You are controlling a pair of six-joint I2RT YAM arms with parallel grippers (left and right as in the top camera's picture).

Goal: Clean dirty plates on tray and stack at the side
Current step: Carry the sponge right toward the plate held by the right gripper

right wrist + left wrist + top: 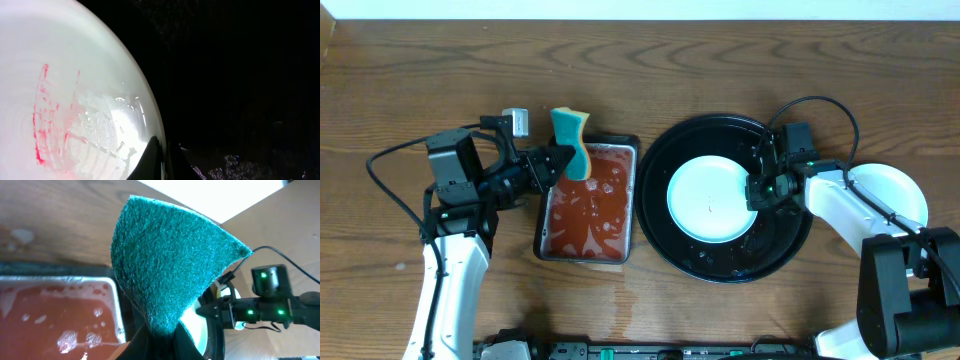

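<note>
A pale mint-blue plate (710, 200) lies in the round black tray (720, 262). My right gripper (756, 190) is shut on the plate's right rim, one finger on top and the other outside the edge. The right wrist view shows the plate (75, 75) wet, with red smears (42, 125) and the gripper (165, 150) pinching its rim over the black tray (240, 75). My left gripper (558, 160) is shut on a teal and yellow sponge (572, 140), held over the top left of the small tray of red liquid. The sponge (165, 265) fills the left wrist view above the gripper (162, 340).
The small rectangular black tray (620, 140) with red soapy liquid sits left of the round tray, and its rim (50, 270) shows in the left wrist view. A white plate (900, 185) lies on the table at far right, partly under my right arm.
</note>
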